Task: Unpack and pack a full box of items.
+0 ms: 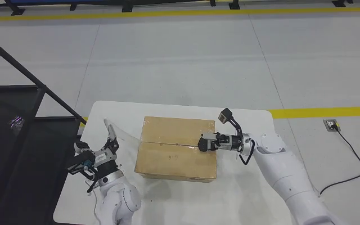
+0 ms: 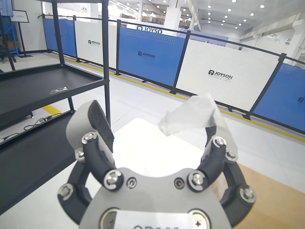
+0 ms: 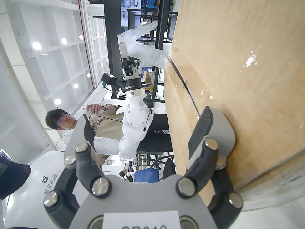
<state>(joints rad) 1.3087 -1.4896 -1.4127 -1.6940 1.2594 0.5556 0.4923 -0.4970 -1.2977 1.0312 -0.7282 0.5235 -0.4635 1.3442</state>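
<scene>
Right fingers [image 3: 200, 132] spread over closed brown cardboard box [image 1: 177, 149], centre seam.

You have 2 arms in smooth white shells, the right arm [image 1: 284, 169] and the left arm [image 1: 119, 197], each with a black wrist section. A black cable [image 1: 247, 156] loops at the right wrist, below a small black camera box [image 1: 226, 116]. The left gripper [image 2: 153, 117] and right gripper [image 3: 146, 116] look alike: grey metal plate, black linkages, silver screws, 2 grey fingers with black ribbed pads [image 2: 101, 122], and a white printed label.
</scene>
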